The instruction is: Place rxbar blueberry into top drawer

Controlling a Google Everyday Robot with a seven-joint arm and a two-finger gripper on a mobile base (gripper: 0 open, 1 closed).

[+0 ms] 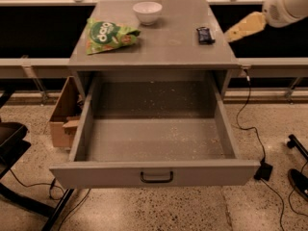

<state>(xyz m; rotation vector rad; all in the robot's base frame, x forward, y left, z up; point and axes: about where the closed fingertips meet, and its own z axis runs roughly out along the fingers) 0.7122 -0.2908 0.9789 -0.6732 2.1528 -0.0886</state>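
Rxbar blueberry lay flat on the right side of the table, near its right edge, its dark wrapper forming a small slim rectangle with the long side running front to back. A white round bowl stood upright at the back middle of the same top, well apart from the bar. A crinkled green snack bag lay toward the left front. Nothing lay between the bar and the front edge. Below the top, the top drawer stood open toward the camera, a wide, deep box of dull grey metal with a plain flat front, a small black handle at its middle and pale specks scattered on its floor. A brown cardboard box sat on the speckled floor just left of the drawer, and a black cable trailed down on the right. The arm's white round housing showed at the upper right corner, and from it the yellowish end effector slanted down and left, hovering just right of the bar and beyond the table's edge, not touching it. Whether it was clenched or released could not be told; it carried nothing visible.
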